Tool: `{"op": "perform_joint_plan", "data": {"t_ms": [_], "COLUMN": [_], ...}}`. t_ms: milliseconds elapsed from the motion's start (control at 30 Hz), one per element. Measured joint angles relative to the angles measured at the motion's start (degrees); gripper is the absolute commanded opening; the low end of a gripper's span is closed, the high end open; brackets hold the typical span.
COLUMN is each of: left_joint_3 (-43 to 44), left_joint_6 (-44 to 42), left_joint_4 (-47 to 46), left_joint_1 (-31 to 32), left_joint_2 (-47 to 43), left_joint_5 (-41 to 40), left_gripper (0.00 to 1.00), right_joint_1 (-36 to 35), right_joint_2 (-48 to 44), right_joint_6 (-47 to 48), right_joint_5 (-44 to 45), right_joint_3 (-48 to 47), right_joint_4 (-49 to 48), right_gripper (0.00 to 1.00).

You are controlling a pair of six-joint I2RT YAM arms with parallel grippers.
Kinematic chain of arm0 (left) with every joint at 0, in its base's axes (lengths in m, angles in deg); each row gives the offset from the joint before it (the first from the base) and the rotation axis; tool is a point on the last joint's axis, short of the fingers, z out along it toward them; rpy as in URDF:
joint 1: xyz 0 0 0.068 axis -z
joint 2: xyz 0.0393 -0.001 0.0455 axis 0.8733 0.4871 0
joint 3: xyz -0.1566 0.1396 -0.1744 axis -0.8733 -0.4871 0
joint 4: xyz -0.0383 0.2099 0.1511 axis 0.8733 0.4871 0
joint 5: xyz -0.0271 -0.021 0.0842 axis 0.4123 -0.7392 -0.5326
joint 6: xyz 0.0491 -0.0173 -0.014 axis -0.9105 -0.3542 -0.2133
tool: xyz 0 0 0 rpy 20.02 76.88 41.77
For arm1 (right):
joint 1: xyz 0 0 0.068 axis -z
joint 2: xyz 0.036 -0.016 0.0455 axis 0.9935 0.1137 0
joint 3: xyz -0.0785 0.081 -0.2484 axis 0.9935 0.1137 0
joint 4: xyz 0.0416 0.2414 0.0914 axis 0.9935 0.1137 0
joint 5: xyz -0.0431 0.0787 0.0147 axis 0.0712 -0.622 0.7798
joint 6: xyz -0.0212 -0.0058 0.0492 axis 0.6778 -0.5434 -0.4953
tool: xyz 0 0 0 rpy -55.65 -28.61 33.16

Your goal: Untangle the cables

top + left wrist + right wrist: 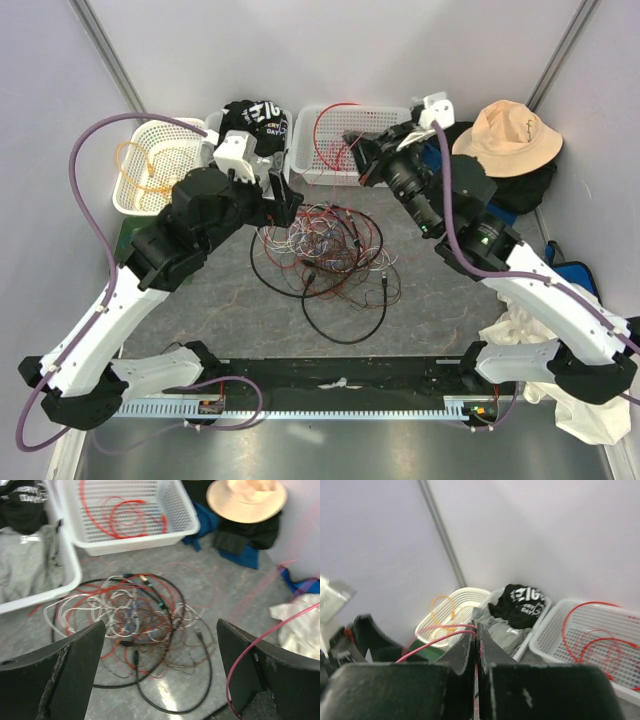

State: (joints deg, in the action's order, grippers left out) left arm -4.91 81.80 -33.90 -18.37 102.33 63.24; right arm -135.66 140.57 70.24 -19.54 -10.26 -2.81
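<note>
Wrist view alone shows right tool [476, 634] pinching red cable [455, 638].

Left end effector [160, 626] gapes (right end effector [476, 630] pinched).

Setting type: robotics test cell in a laboratory.
Enclosure: plain pale walls [330, 50] close the work area at the back, left and right; a metal corner post [108, 55] stands at the back left.
Work surface: grey mottled table [450, 310].
Fixed equipment: left arm [100, 320] and right arm [560, 300], mounted at the near edge on a black base bar [330, 372]; lilac hoses [85, 190] run along the arms.
Wiring hardware: slotted cable duct [330, 405] along the near edge, in front of the bar.
Test material: loose cables [320, 250] heaped mid-table; white baskets [135, 150] at the rear; hat [507, 137] and clothing [255, 120] beside them.
</note>
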Motion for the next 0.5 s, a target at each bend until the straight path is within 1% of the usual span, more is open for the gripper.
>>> {"op": "perform_joint_plan", "data": {"t_ms": [200, 400, 500], "left_joint_3": [-5.8, -10.1, -11.8], "left_joint_6": [0.4, 4.2, 6.0], "left_joint_4": [0.3, -1.2, -2.0], "left_joint_1": [0.0, 0.0, 0.0], "left_joint_2": [-2.4, -2.7, -3.5], "left_joint_5": [-5.2, -8.0, -6.9], "left_gripper": [1.00, 1.00, 0.99], "right_joint_1": [0.3, 1.1, 2.8], "right_joint_2": [0.2, 7.9, 12.4], "right_joint_6": [3.3, 6.1, 6.8], "right_joint_5": [6.2, 8.3, 8.5], "right_joint_3": [-7.1, -17.6, -22.3], "right_joint_4": [6.7, 16.1, 20.3], "right_gripper": [0.00, 0.00, 0.00]}}
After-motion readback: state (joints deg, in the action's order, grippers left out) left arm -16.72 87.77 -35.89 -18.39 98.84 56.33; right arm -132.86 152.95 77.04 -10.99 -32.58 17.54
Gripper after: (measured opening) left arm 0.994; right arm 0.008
